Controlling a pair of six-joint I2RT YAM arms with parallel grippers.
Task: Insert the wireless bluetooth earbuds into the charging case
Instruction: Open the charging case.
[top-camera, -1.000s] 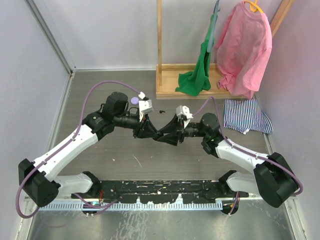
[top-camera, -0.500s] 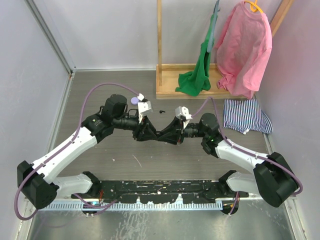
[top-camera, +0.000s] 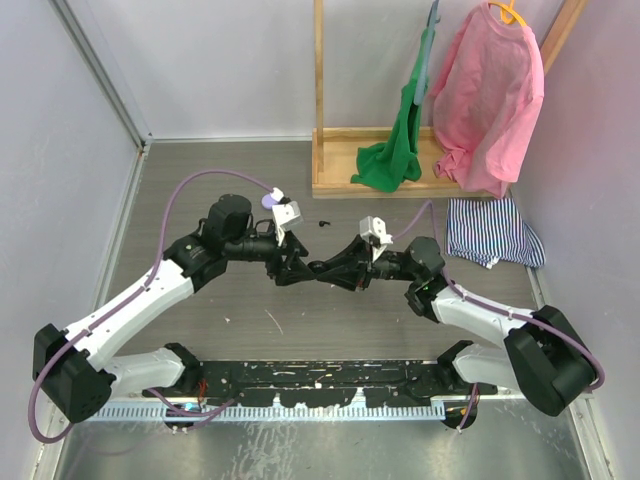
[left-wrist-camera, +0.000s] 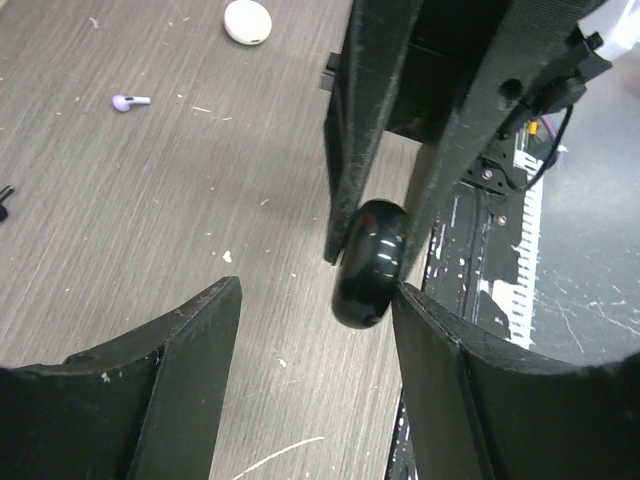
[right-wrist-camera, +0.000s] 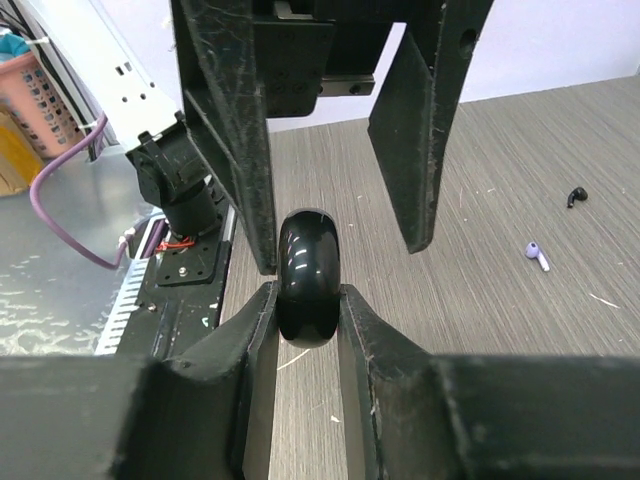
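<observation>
On the left, my left gripper has its jaws spread. The black case brushes the inner face of one of them at most, and the angle is too steep for me to be sure of even that. Far of that wrist, a small lilac disc shows from above. It may be another case, but I can't make it out well enough to say.

In the middle, the black case hangs clear of the table, stood on edge and looking closed. The earbuds are not in it. A lilac earbud and a black earbud lie loose on the wood, on the far side of where the arms meet and well apart from the case.

On the right, my right gripper is pinching the case across its flat faces, with a finger on each side.

I judge this to be a handover, so I want the left jaws to finish widening before that arm moves at all. Then I'd draw it straight back to the left along its own axis, so neither finger drags the case round in the grip. The shell is glossy and rounded, so I'd hold the right arm motionless and the pinch firm. A sideways nudge could roll it out. The case has yet to be opened, and no earbud is seated.
</observation>
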